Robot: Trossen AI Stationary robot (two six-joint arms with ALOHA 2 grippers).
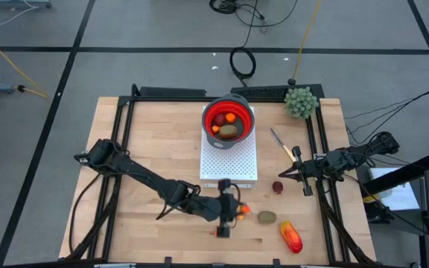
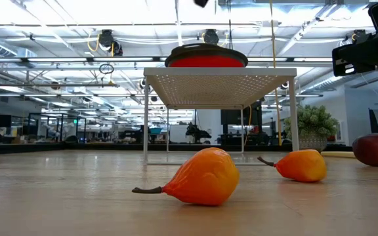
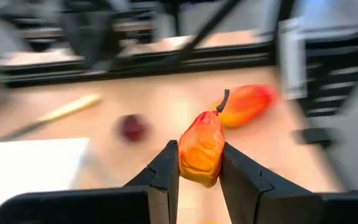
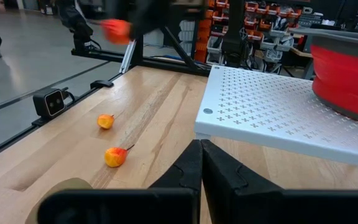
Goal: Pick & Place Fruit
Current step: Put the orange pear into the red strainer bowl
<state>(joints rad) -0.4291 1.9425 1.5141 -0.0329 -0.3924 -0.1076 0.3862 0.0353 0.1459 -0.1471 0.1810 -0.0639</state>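
Wooden planking forms the table point(image 1: 155, 141), seen from above on a grey floor. On a white perforated stand point(image 1: 229, 159) at its middle sits a red bowl point(image 1: 229, 119) holding fruit pieces. Near the stand's front edge the left gripper point(image 1: 232, 209) is clamped on a small orange fruit point(image 1: 242, 211). Just beyond it, away from the stand, lie a brown-green oval point(image 1: 267, 217) and a red-orange oblong point(image 1: 290, 237). A dark-red ball point(image 1: 278, 187) lies beside the stand's front right corner, near the right gripper point(image 1: 304, 176), whose fingers are pressed together on nothing.

From table height, two orange pear-shaped fruits point(image 2: 200, 177) point(image 2: 301, 165) are seen resting on the wood in front of the stand point(image 2: 218, 81).

At the left wrist, the orange fruit point(image 3: 201, 148) is shown squeezed between the two dark fingers point(image 3: 166, 169).

At the right wrist, the closed fingers point(image 4: 188, 165) are seen beside the stand point(image 4: 278, 112), with two small orange fruits point(image 4: 115, 156) point(image 4: 105, 121) on the wood farther off.
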